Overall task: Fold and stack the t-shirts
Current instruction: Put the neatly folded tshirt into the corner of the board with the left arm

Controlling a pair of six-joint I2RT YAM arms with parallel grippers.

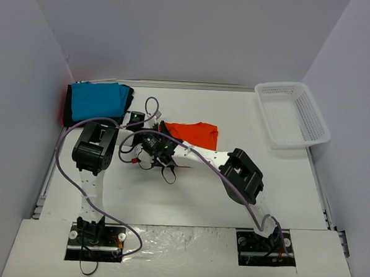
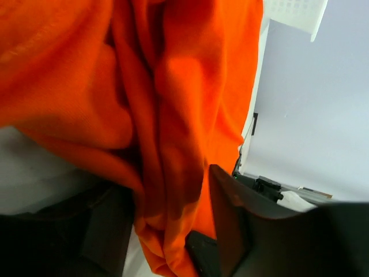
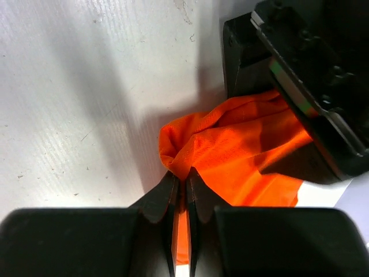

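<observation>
The orange-red t-shirt [image 1: 196,134] lies partly folded at the table's middle. My left gripper [image 1: 138,120] is closing on its cloth; in the left wrist view the orange cloth [image 2: 167,138] hangs bunched between my dark fingers [image 2: 230,231]. My right gripper [image 1: 155,143] is shut on a corner of the same shirt; in the right wrist view the pinched orange cloth [image 3: 230,156] sits at the closed fingertips [image 3: 170,190]. The turquoise-blue folded t-shirt [image 1: 97,100] lies at the back left on the black folded t-shirt [image 1: 68,111], whose edges show beneath it.
A white plastic mesh basket [image 1: 292,114] stands at the back right corner. Grey walls enclose the white table [image 1: 169,200] on three sides. Both arms crowd together near the table's middle left, with purple cables looping around them.
</observation>
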